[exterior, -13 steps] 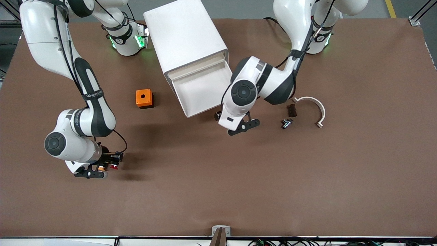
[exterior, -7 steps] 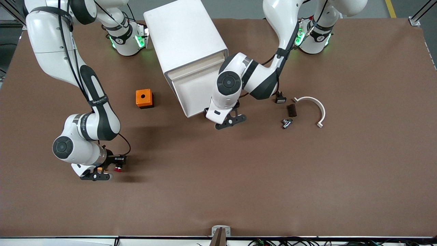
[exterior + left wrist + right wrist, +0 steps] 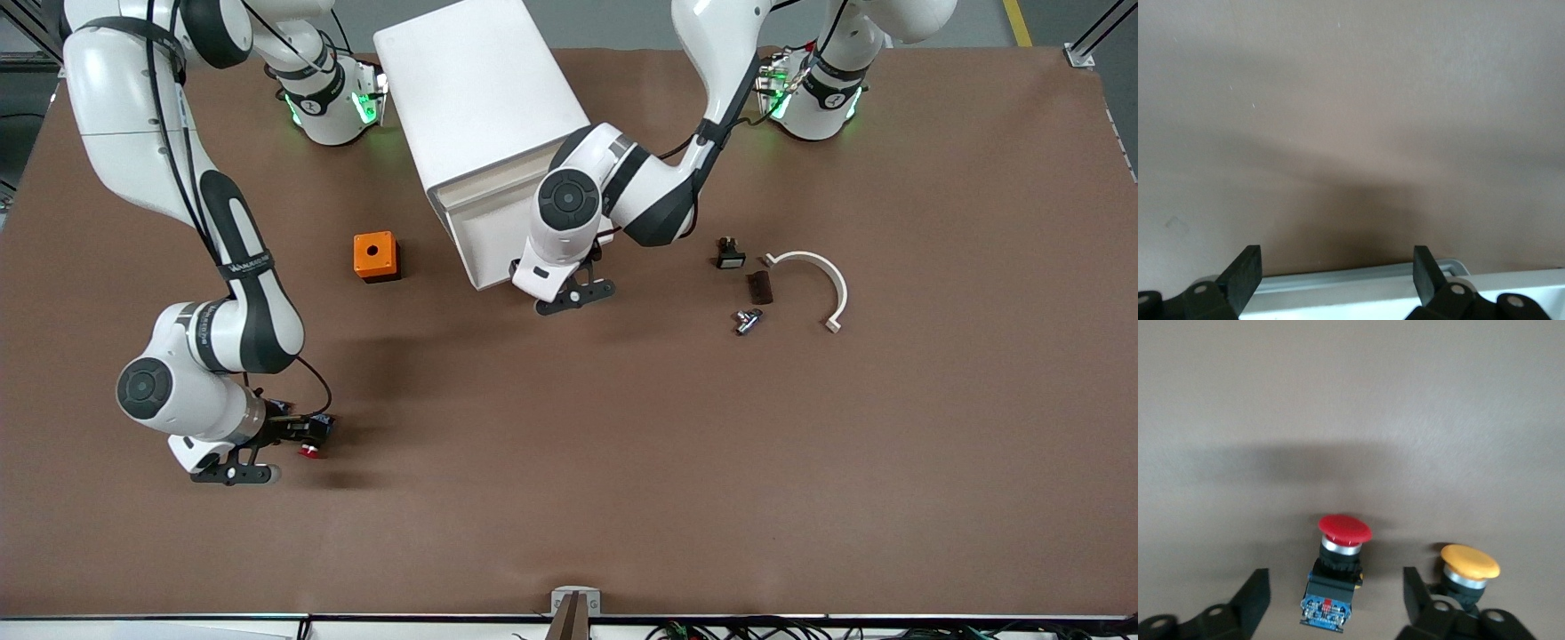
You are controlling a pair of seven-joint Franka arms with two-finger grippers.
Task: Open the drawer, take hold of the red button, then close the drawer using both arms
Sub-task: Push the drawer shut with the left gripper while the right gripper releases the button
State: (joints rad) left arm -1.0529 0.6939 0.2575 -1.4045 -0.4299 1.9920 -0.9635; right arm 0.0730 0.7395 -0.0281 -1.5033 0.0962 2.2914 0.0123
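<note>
The drawer (image 3: 484, 240) sticks out a short way from the white cabinet (image 3: 480, 89). My left gripper (image 3: 551, 289) is open at the drawer's front edge; the left wrist view shows that rim (image 3: 1358, 287) between my open left gripper (image 3: 1337, 257). The red-capped button (image 3: 309, 451) lies on its side on the table near the right arm's end. In the right wrist view the button (image 3: 1338, 567) lies between the spread fingers of my right gripper (image 3: 1335, 587), untouched. My right gripper (image 3: 267, 449) is low over it.
An orange-capped button (image 3: 1468, 570) lies beside one right finger. An orange cube with a hole (image 3: 375, 256) sits beside the drawer. A white curved piece (image 3: 822, 280), a dark block (image 3: 758, 286), a small black part (image 3: 730, 253) and a metal part (image 3: 745, 320) lie toward the left arm's end.
My left gripper has moved toward the cabinet and the drawer has slid part of the way in. My right gripper and the red button have shifted slightly nearer to the front camera.
</note>
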